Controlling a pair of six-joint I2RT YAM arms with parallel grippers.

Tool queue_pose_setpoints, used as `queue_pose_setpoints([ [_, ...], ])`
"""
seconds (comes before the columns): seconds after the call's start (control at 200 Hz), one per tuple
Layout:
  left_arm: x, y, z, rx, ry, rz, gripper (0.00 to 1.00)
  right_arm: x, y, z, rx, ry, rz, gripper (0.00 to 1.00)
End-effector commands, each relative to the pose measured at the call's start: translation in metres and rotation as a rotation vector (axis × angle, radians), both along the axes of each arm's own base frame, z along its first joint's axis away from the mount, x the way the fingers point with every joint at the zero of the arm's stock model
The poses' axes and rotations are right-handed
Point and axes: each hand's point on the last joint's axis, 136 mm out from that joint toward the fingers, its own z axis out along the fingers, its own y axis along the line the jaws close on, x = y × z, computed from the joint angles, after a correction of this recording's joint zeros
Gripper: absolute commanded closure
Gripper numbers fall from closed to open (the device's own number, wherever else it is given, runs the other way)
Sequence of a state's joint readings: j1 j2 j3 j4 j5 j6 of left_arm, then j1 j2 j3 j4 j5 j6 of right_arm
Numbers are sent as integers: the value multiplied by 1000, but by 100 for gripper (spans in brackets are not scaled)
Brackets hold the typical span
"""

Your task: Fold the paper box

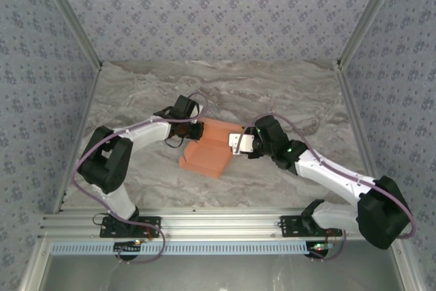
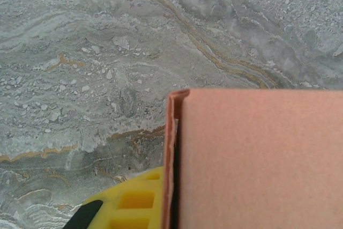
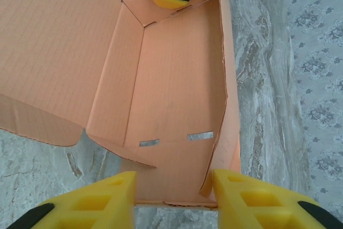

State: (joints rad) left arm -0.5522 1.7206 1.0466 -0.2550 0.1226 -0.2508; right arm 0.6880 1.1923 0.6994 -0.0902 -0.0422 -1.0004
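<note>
top external view puts the paper box (image 1: 208, 153) near the middle of the marbled table (image 1: 293, 93), half formed, with the left gripper (image 1: 185, 131) at its 10 o'clock corner and the right gripper (image 1: 240, 144) at its 3 o'clock side. it is thin salmon cardboard, so i judge it very light and quick to skate over the smooth top unless one side is pinned while the other is worked. the panels look stiff only along their creases and would likely buckle or tear if pinched hard mid-sheet, so the sound places to take hold are wall edges and fold lines, not the open floor. left wrist view shows a raised wall edge hard beside a yellow finger (image 2: 134, 202); the jaws are together on that thin wall, clamped on the box. right wrist view looks into the tray: a floor with two small slots (image 3: 201, 135), side walls up, a big loose flap (image 3: 48, 46) toward 10 o'clock. the right fingers (image 3: 257, 202) stand apart either side of the near end wall, gripping nothing that i can see. the table is flat and stone-patterned, probably low in grip. wallpaper panels (image 1: 204, 5) close three sides, an aluminium rail (image 1: 225, 219) runs at 6 o'clock, and there is fair room all round the box
</note>
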Motion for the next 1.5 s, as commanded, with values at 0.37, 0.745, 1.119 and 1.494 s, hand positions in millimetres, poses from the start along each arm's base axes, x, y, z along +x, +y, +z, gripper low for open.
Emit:
queue_pose_setpoints([
  [0.37, 6, -23, 20, -75, -33, -53, 100, -18, 4, -30, -87, 184, 64, 67],
  [0.745, 7, -23, 24, -85, -51, -51, 100, -13, 7, -11, 109, 262, 19, 57],
  [1.119, 6, -25, 21, -94, -60, -47, 100, -34, -1, 59, 606, 319, 99, 39],
  [1.494, 8, -27, 31, -114, -91, -50, 100, -5, -39, 94, 787, 258, -89, 37],
])
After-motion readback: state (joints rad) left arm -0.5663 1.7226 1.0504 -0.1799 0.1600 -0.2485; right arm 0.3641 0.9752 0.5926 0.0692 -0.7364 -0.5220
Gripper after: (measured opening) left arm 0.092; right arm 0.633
